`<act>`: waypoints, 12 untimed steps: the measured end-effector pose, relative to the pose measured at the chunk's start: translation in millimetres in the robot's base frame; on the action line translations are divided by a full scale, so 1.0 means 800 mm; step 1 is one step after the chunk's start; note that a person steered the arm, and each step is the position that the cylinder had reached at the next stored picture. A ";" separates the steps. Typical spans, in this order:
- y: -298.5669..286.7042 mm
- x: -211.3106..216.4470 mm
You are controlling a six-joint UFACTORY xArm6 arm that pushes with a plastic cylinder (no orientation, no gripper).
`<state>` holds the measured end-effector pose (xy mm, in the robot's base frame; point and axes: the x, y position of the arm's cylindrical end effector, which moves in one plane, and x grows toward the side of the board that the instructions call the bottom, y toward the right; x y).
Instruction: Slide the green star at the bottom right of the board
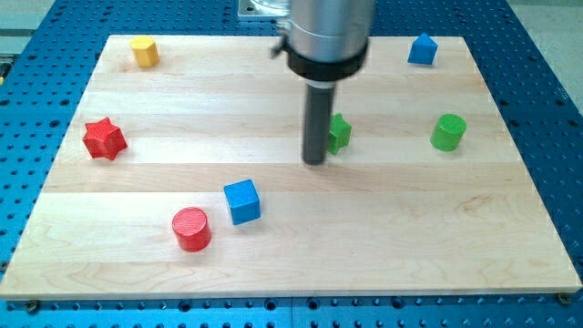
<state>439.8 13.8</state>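
Your worktop (510, 237) lies open across its whole bottom right: from my tip (314, 162) toward the view's right and bottom you meet bare wood. The green star (339, 133) sits just beside the rod on its right side, partly hidden by it. On the way to the right edge, the green cylinder (448, 132) stands level with the star and blocks a straight rightward run; below it you have room. The blue house-shaped block (421, 49) stays near the top right corner, well apart. The blue cube (242, 201) and red cylinder (191, 229) stand to the lower left, the red star (104, 138) and yellow block (143, 51) farther left, all clear of that side.
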 end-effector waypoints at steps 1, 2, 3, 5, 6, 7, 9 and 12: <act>-0.030 -0.031; 0.036 -0.050; 0.067 -0.037; 0.094 0.075; 0.092 0.032; 0.130 0.070; 0.178 0.120; 0.148 0.132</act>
